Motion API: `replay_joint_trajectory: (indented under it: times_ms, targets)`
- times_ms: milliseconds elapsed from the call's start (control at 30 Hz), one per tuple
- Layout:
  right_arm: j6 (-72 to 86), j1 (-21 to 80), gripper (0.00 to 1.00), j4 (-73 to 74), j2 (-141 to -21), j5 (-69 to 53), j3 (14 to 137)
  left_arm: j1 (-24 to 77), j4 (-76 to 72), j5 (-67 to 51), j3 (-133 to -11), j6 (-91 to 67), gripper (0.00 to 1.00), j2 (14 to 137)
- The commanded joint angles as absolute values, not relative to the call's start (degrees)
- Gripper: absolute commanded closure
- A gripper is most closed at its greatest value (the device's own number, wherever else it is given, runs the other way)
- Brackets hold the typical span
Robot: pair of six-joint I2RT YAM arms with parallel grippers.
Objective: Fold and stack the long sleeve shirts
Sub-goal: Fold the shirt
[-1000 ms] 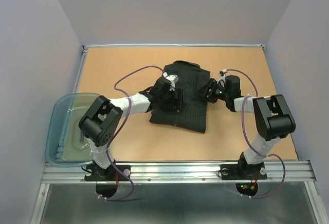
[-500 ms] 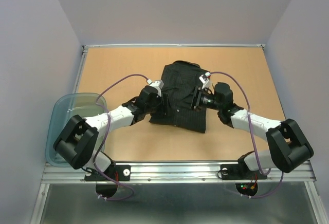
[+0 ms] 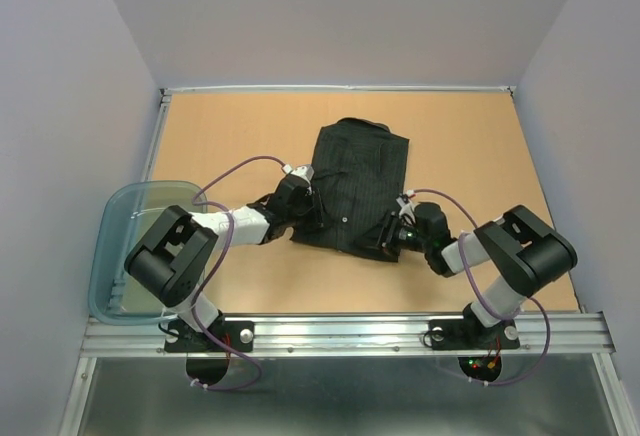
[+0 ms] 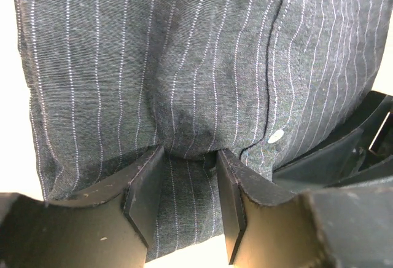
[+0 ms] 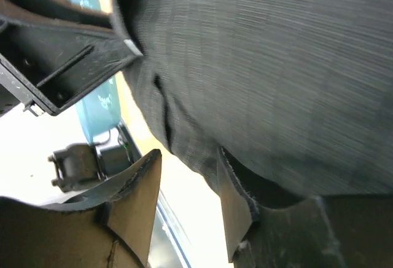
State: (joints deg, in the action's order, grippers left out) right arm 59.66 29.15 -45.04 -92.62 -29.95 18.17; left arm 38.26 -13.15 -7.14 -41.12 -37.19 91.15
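We record: one tan wooden tabletop (image 3: 230,136), thin metal trim (image 3: 340,88) on its far edge. An aluminium rail (image 3: 340,331) runs along its near edge, with a grey metal sheet (image 3: 330,396) beyond. Plain pale grey walls (image 3: 340,16) enclose three sides. We note soft, even light.

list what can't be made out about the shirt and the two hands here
Top view: fingertips of the left hand and right hand are hidden under their own wrist bodies at the shirt's near edge.
Left wrist view: cloth sits between the fingers; whether it's clamped is unclear.
Right wrist view: blurred, cloth fills part of the frame; grip unclear.
Sleeves: not visible in any view.
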Motion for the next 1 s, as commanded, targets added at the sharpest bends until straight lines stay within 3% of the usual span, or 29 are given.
replay_joint_trajectory:
  times_ms: [0, 167, 267, 367, 500, 533, 600, 967]
  targets:
    - [62.0, 24.0, 0.53, -49.9, -92.5, -26.6, 11.4, 36.7, -13.8, -5.4, -37.9, -38.8, 0.50, 91.9]
    - [61.0, 22.5, 0.52, -48.9, -83.4, -31.1, 11.2, 36.7, -12.7, -6.2, -37.2, -39.5, 0.48, 84.7]
    - [60.6, 22.6, 0.52, -44.8, -76.6, -32.1, 13.2, 37.0, -12.7, -6.5, -35.6, -42.1, 0.39, 76.8]
    - [56.8, 22.6, 0.51, -36.8, -72.2, -32.4, 19.5, 37.2, -12.8, -5.4, -34.5, -44.0, 0.27, 69.9]
    - [53.8, 22.7, 0.49, -33.2, -76.0, -35.8, 32.8, 37.1, -12.7, -3.1, -35.5, -43.9, 0.27, 68.1]
    - [53.7, 22.8, 0.49, -33.3, -77.8, -36.8, 35.0, 37.1, -12.7, -2.6, -35.7, -44.1, 0.29, 68.6]
    - [52.5, 24.3, 0.49, -33.6, -83.7, -38.5, 41.4, 37.0, -13.4, -2.3, -35.9, -44.5, 0.44, 73.1]
    - [52.5, 27.2, 0.50, -40.1, -111.3, -41.4, 51.4, 36.7, -17.5, -5.7, -33.8, -47.9, 0.78, 85.4]
